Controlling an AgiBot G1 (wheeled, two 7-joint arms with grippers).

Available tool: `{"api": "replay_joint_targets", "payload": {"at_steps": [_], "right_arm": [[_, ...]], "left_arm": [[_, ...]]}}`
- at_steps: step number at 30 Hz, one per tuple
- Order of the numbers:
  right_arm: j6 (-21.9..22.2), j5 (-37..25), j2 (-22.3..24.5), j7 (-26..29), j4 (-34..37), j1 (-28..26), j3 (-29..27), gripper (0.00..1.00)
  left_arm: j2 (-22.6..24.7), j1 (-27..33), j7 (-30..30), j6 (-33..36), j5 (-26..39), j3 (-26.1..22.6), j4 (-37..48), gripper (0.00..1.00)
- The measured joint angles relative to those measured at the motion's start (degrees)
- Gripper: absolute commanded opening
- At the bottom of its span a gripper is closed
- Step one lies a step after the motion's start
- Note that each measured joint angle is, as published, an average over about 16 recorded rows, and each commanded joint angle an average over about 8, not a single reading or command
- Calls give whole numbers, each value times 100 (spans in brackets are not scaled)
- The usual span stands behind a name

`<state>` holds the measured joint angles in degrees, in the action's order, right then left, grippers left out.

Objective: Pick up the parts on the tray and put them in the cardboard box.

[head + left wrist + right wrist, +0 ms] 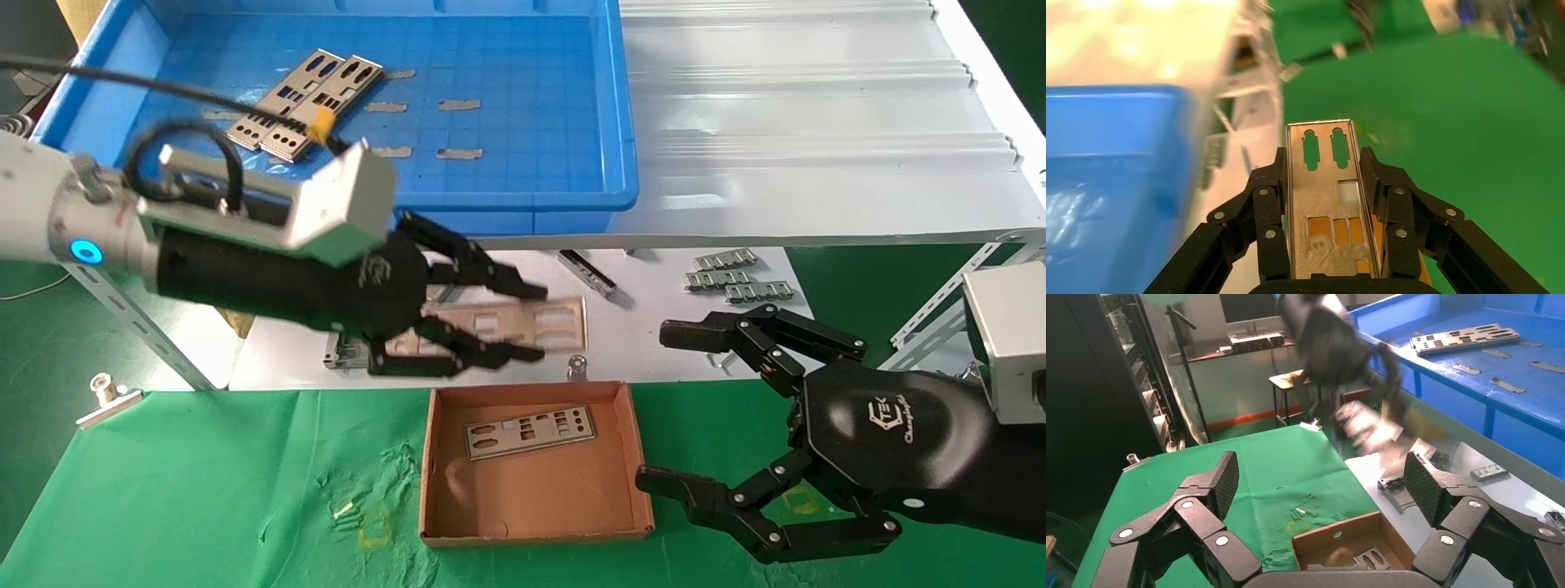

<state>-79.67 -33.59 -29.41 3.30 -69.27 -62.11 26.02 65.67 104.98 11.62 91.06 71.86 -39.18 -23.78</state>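
My left gripper (535, 321) is shut on a flat silver part (523, 323), held level in the air just behind the cardboard box (535, 527). In the left wrist view the same part (1324, 202) sits gripped between both fingers (1269, 202). One part (529, 430) lies flat inside the box. Two more parts (306, 102) lie side by side in the blue tray (621, 163) at the back left. My right gripper (662, 404) hangs open to the right of the box, holding nothing; in the right wrist view my right gripper (1321, 490) has the box (1340, 533) ahead of it.
Small chain-like metal strips (731, 278) and a narrow bracket (587, 272) lie on the white shelf under the tray. A metal clip (106, 396) rests on the green cloth at the left. Tan tape bits (458, 104) dot the tray floor.
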Motion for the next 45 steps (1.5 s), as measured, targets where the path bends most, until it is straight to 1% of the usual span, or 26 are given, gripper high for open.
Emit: {"api": "replay_joint_targets", "payload": {"at_steps": [4, 8, 14, 20, 21, 22, 28, 29, 30, 39, 45], "right_arm": [[0, 0, 0, 0, 0, 0, 0, 100], [0, 0, 0, 0, 0, 0, 0, 100], [0, 0, 0, 0, 0, 0, 0, 100], [0, 0, 0, 0, 0, 0, 0, 100], [0, 0, 0, 0, 0, 0, 0, 100], [0, 0, 0, 0, 0, 0, 0, 100], [0, 0, 0, 0, 0, 0, 0, 100], [0, 0, 0, 0, 0, 0, 0, 100], [0, 0, 0, 0, 0, 0, 0, 100], [0, 0, 0, 0, 0, 0, 0, 100], [0, 0, 0, 0, 0, 0, 0, 100]], "left_arm": [[87, -524, 229, -261, -85, -372, -404, 0], [271, -992, 529, -673, -90, -647, -449, 0], [649, -1422, 1071, -1371, 48, -777, 57, 0], [928, -1604, 1598, -1898, 97, -764, 605, 0], [962, -1615, 1673, -1953, 96, -761, 679, 2], [991, -1619, 1738, -2000, 95, -759, 745, 10], [1114, -1608, 1988, -2203, 60, -753, 1020, 85], [1127, -1605, 2005, -2229, 50, -754, 1047, 96], [1139, -1603, 2017, -2251, 36, -755, 1069, 100], [1187, -1596, 1912, -2312, -102, -811, 1124, 100], [1168, -1584, 1775, -2128, -257, -834, 1122, 100]]}}
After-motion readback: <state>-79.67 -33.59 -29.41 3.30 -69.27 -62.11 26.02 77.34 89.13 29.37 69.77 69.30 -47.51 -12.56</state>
